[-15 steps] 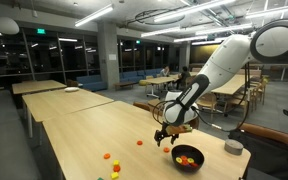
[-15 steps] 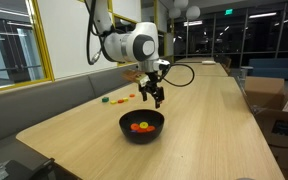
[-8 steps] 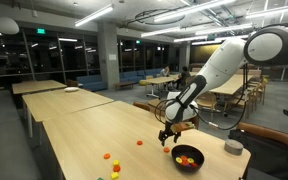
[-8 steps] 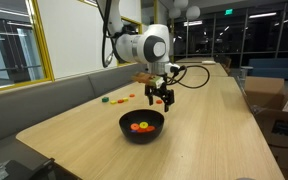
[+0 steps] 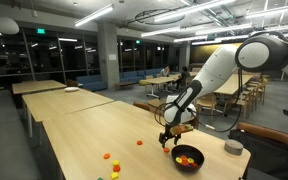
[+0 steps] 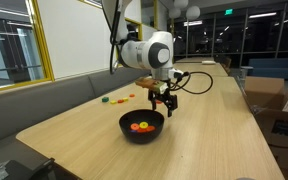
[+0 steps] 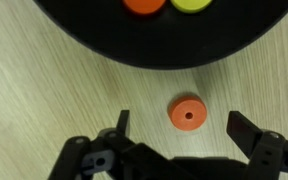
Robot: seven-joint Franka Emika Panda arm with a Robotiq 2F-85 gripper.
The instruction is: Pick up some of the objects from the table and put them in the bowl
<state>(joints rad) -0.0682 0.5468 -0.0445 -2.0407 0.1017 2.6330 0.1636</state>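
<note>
My gripper (image 7: 182, 128) is open, just above the light-wood table (image 7: 44, 90). A small orange disc with a centre hole (image 7: 188, 114) lies on the table between the two fingers, touching neither. The black bowl (image 7: 154, 45) is right beyond it, with an orange piece (image 7: 144, 4) and a yellow piece (image 7: 190, 4) inside. In both exterior views the gripper (image 5: 165, 140) (image 6: 163, 104) hangs low beside the bowl (image 5: 187, 157) (image 6: 141, 125). More orange and yellow pieces (image 5: 110, 160) lie on the table away from the bowl, and they also show in an exterior view (image 6: 124, 98).
A smaller grey round container (image 5: 233, 147) stands at the table edge past the bowl. Similar tables (image 5: 44, 88) and chairs stand further back. A bench runs along one long side of the table (image 6: 44, 95), and cardboard boxes (image 6: 284, 110) stand on the other side.
My gripper has moved sideways along the table and a little lower, ending beside the bowl with its jaws still open.
</note>
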